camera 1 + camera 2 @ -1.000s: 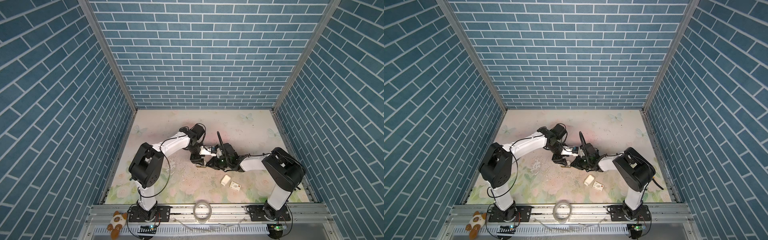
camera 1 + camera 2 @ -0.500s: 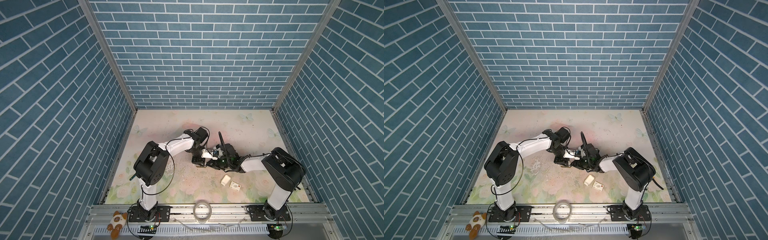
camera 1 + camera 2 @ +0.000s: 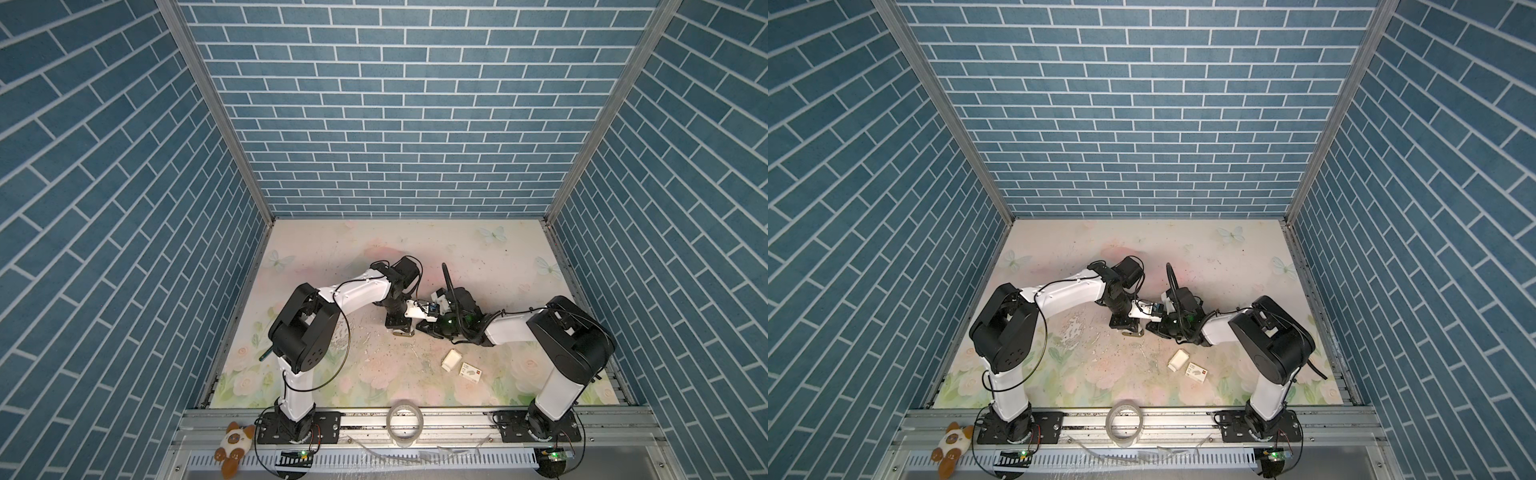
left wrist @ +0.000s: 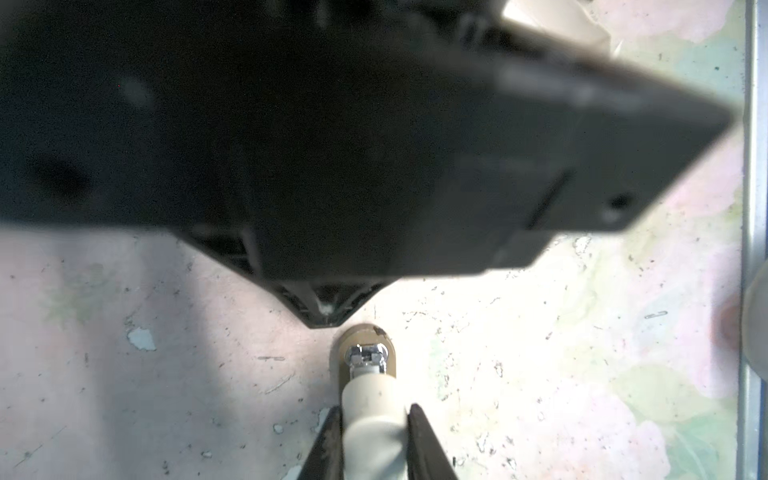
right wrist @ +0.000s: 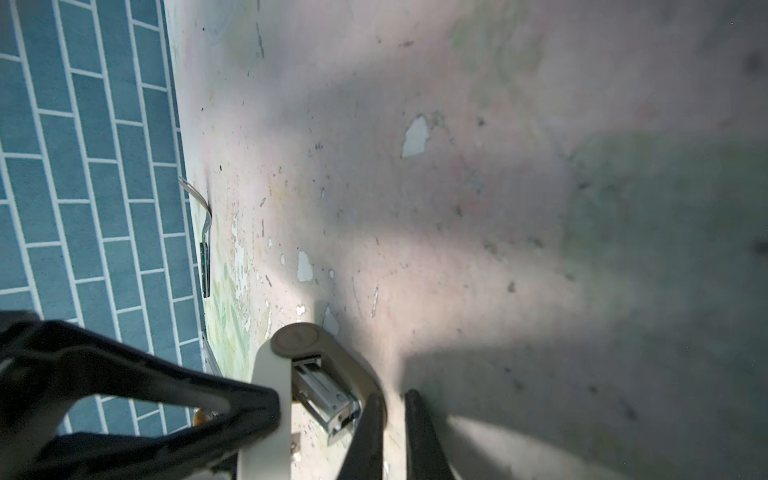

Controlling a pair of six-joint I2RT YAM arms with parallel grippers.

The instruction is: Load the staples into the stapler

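Fingers [image 4: 330, 444] of the left gripper [image 4: 374, 409] are clamped tight on the cream top arm of the stapler [image 4: 365, 357], which is swung open so its metal magazine [image 5: 326, 390] is exposed. The right gripper [image 5: 393, 395] is pretty much closed too, nothing seen between its fingers [image 5: 368, 436], one of them right against the stapler's tan base. The staples box [image 3: 471, 369] and its white inner tray [image 3: 451, 360] are seen lying on the table [image 3: 374, 374], just beside each other, apart from both grippers
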